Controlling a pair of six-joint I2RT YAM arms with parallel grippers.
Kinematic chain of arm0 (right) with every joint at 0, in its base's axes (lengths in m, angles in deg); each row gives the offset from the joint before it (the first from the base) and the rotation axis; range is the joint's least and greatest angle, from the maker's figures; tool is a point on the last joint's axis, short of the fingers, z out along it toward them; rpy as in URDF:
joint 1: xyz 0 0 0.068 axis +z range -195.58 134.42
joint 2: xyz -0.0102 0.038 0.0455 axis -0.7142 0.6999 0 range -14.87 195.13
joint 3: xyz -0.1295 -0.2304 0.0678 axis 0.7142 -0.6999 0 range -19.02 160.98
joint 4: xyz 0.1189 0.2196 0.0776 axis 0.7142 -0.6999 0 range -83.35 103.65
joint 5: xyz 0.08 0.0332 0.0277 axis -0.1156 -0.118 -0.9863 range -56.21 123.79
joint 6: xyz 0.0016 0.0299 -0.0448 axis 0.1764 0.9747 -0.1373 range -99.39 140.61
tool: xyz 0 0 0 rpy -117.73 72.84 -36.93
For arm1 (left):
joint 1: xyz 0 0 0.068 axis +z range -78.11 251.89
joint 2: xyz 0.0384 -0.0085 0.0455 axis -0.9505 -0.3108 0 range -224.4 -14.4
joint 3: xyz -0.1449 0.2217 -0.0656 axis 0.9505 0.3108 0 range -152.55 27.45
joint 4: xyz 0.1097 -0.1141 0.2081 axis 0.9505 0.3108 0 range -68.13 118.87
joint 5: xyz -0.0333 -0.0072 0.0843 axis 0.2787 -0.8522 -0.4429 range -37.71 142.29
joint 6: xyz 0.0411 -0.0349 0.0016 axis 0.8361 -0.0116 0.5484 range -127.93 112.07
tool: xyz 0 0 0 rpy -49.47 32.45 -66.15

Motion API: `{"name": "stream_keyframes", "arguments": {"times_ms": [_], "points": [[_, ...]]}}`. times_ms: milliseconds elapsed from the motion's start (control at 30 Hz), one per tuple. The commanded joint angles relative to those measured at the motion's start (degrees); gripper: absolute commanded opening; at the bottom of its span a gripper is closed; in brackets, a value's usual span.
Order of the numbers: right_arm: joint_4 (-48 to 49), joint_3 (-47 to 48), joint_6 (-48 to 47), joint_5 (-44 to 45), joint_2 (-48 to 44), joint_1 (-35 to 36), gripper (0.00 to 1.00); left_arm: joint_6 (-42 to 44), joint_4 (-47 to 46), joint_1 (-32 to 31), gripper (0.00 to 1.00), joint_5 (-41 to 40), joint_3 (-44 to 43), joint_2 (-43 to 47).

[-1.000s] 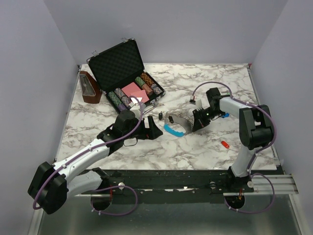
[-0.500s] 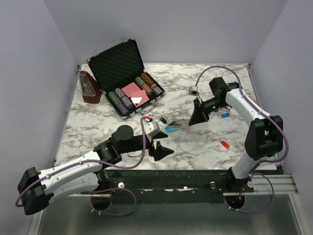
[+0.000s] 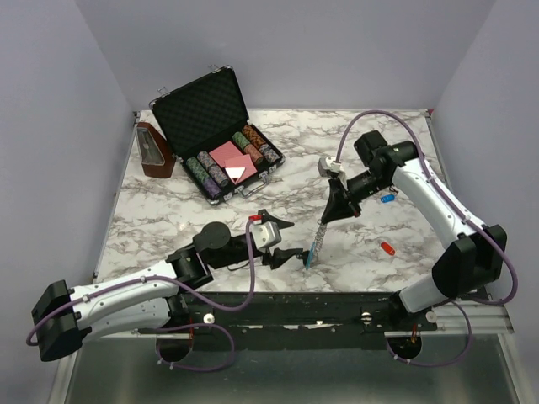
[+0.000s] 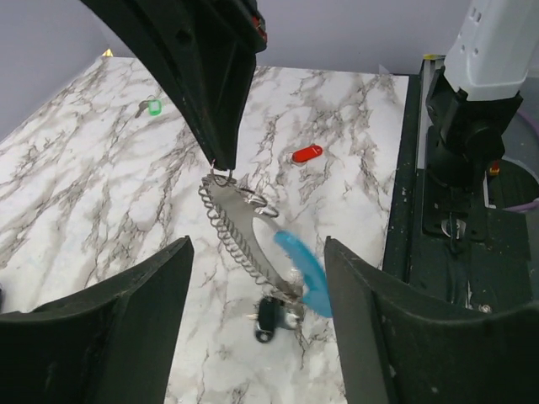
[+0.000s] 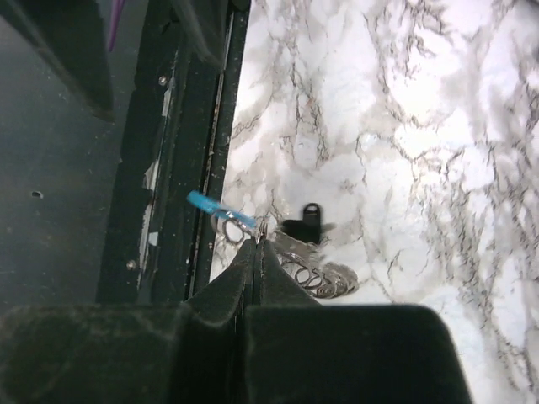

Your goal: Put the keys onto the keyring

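While the right gripper (image 3: 325, 216) pinches the top loop of the keyring (image 4: 242, 231), jaws pressed together on it, the keyring hangs slantwise below. Its long axis runs from those jaws down toward the near edge of the bench (image 3: 160, 220). Its blue section and black clip are at the low end; whether the clip touches the marble is hard to tell. The left gripper (image 3: 293, 239) sits at that low end, jaws wide apart and holding nothing, with the keyring just ahead of the gap and not touching them.

Neither key is on the keyring yet. The red key (image 3: 386, 248) lies flat on the bench to the right of the keyring, well apart from both grippers. The blue key (image 3: 386, 199) rests farther back beside the right forearm. With the right arm busy, the free left arm looks likelier to close on the low end of the keyring than to fetch the red key.
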Motion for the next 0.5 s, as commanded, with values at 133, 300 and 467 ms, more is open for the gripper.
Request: {"name": "stream_keyframes", "arguments": {"times_ms": [133,300,467], "points": [[-5.8,-1.7,-16.9,-1.9,-6.6,4.2,0.01,-3.6,-4.0,-0.2,0.58,-1.8,-4.2,-4.3],[-5.8,-2.1,-21.6,-4.2,-7.5,4.6,0.01,-5.5,-5.5,-0.2,0.54,0.7,-4.5,-5.4],[-5.9,-0.7,-20.8,-5.6,-6.7,4.8,0.01,-6.5,-5.7,-0.2,0.49,2.6,-5.5,-8.0]]}}
